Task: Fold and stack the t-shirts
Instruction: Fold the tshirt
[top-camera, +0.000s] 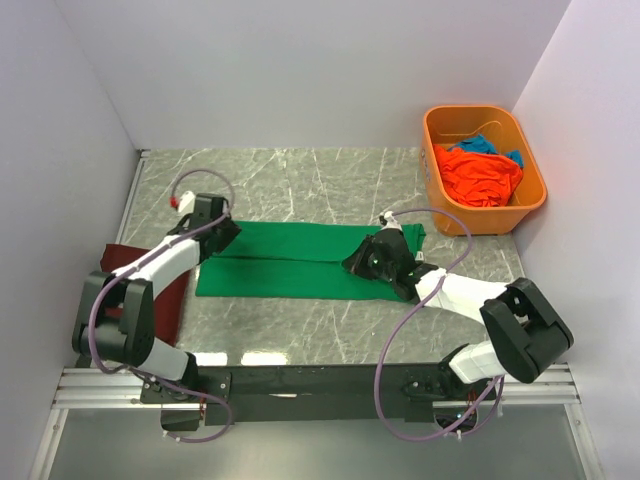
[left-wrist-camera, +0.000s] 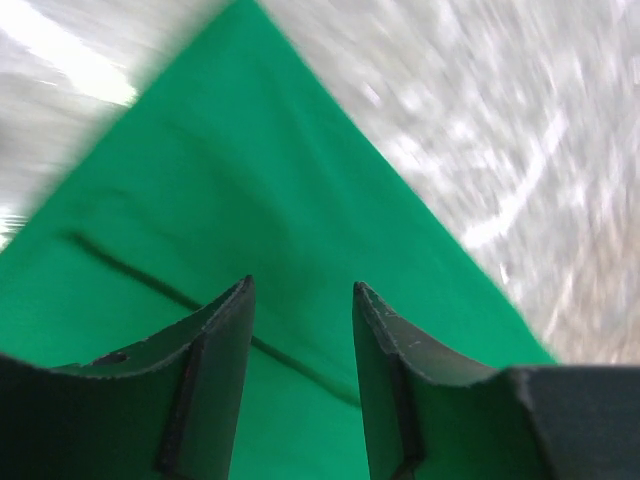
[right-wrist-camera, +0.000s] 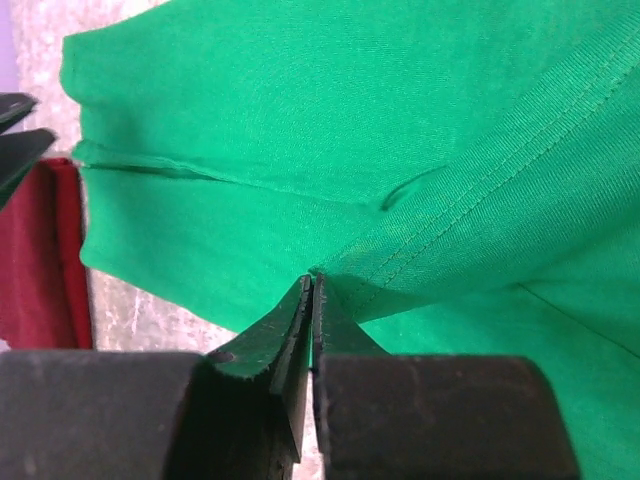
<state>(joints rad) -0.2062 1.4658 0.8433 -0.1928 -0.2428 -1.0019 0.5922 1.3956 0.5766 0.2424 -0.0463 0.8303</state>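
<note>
**Folding the green shirt: one lengthwise fold in, the stack barely begun**

The green t-shirt (top-camera: 300, 262) lies in the middle of the marble surface (top-camera: 300, 180) as a long flat band running left to right. That reads as a lengthwise fold already made, and the cross folds look undone.

The left hand (top-camera: 218, 228) sits over the band's left end. In its wrist view the jaws stand apart with nothing between them, so it is released. The right hand (top-camera: 378, 260) is at the band's right end. Its wrist view shows the fingertips pressed together on a stitched edge of the green cloth, which puckers toward them, so it is grasping the shirt.

A dark red t-shirt (top-camera: 178, 300) lies flat at the surface's left edge, partly under the left arm. It may be the start of the stack, though I cannot tell whether it is properly folded.

The orange t-shirt (top-camera: 478, 175) and the blue t-shirt (top-camera: 487, 145) sit crumpled in the orange tub (top-camera: 470, 112) at the far right corner, untouched.

By my estimate less than half the job is done. The green shirt needs finishing and placing, and then two more shirts must be fetched, folded and stacked.
</note>
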